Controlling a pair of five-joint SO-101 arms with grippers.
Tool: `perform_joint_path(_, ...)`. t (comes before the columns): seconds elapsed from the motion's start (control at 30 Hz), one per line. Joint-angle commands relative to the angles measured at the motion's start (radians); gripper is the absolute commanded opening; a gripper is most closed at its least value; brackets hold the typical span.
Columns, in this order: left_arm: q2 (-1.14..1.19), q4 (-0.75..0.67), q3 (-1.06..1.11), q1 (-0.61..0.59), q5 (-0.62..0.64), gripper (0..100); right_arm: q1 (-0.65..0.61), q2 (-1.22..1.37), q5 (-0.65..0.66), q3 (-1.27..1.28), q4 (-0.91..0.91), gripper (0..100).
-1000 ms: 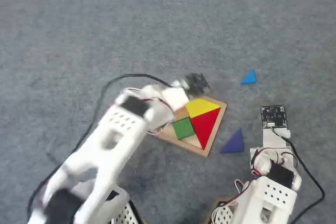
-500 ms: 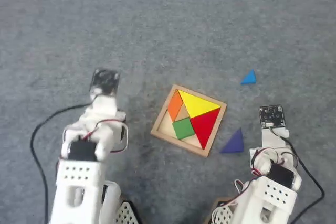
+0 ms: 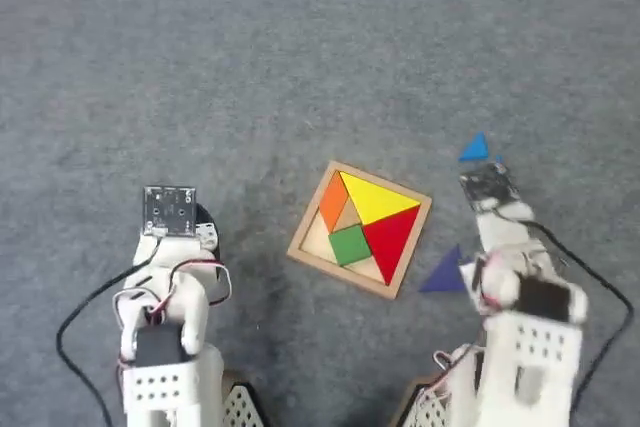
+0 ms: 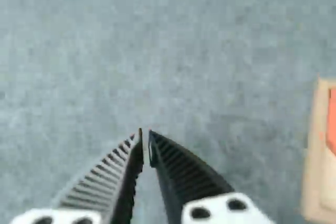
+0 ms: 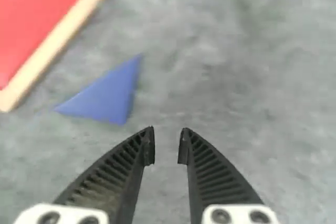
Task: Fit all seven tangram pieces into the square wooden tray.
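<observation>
The fingers of the right gripper (image 5: 165, 142) are held slightly apart, with a narrow gap between the tips and nothing in it. Just ahead of the tips a blue triangle (image 5: 105, 98) is seen lying flat on the grey carpet (image 5: 252, 51), close beside the rim of the tray (image 5: 60, 38), in which the red piece (image 5: 31, 14) is seated. The fingers of the left gripper (image 4: 145, 137) are closed on nothing, tip almost against tip, over bare carpet, with an edge of the tray off to one side.

From above, the tray is found between the two arms, turned corner-on. Four pieces are laid in it: the red one, a yellow triangle (image 3: 380, 202), an orange piece (image 3: 333, 202) and a green square (image 3: 349, 244), with bare wood left around them. Outside, a dark triangle (image 3: 443, 272) lies just beside the tray and a small light triangle (image 3: 474, 148) lies farther off. Of the two, the dark one is faced in the right wrist view.

The triangle is judged to be light, stiff and thin, with smooth painted faces. As it lies flat, little edge is offered. It is probably best pinched edge to edge near its middle rather than at a pointed corner, where it could twist or slip out.
</observation>
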Motion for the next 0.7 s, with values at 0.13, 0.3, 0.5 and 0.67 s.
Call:
perform_joint_path(0.13, -0.107, 0.42, -0.015, -0.005, 0.012, 2, -0.131, 0.493, -0.129, -0.29, -0.101, 9.7)
perform_joint_path(0.3, -0.106, 0.428, -0.015, -0.003, 0.015, 2, -0.133, 0.725, -0.186, -0.545, -0.107, 9.7)
perform_joint_path(0.5, -0.106, 0.428, -0.015, -0.003, 0.015, 2, -0.127, 1.007, -0.407, -0.878, -0.13, 10.2)
perform_joint_path(0.67, -0.106, 0.428, -0.015, -0.003, 0.015, 2, -0.128, 1.28, -0.686, -1.16, -0.159, 10.2)
